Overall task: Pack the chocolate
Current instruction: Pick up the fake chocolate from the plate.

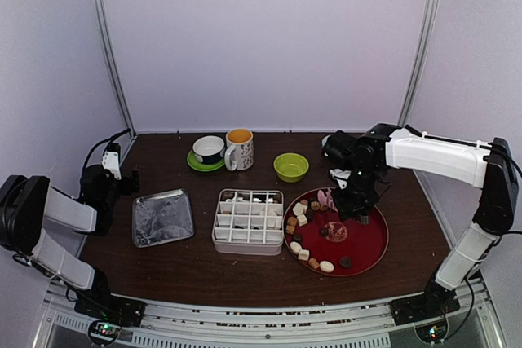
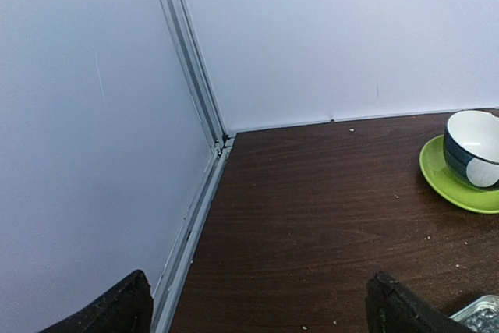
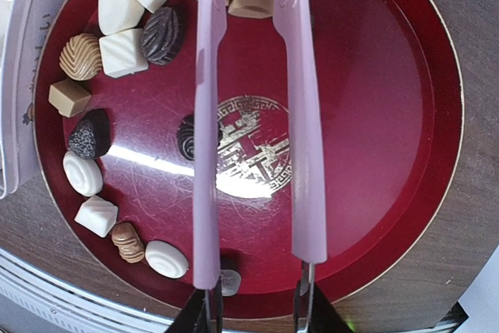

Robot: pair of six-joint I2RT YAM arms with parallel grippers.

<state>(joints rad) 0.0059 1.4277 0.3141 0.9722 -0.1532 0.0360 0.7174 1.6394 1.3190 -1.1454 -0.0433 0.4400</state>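
While the pink tongs (image 3: 207, 154) hang over the red plate (image 3: 374, 115): packing looks barely begun, by my reading.
Chocolate (image 3: 125, 52): most of it lies on the plate, with white, tan and dark pieces strung along the left rim in the right wrist view. One dark piece sits alone beside the gold emblem at the middle.
Divided box (image 1: 247, 248): it sits on the counter (image 1: 188, 270) just left of the plate. A few pieces show in its far row, and the nearer rows look unfilled.
Left to do: as I judge it, the plate's pieces have to be carried over into the cells. More than a dozen are still on the plate.
Right tool (image 1: 356, 201): clamped on the handle end of the tongs, pointing down over the plate.
Tongs' arms: they run side by side, set apart. A tan piece lies between them near the tips, but I cannot tell whether they pinch it or merely straddle it.
Left tool (image 2: 257, 317): fingers spread wide and holding nothing. It is parked at the counter's left side facing the wall corner, well apart from the box.
Silver tray (image 1: 161, 218): left of the box, with no tool on it.
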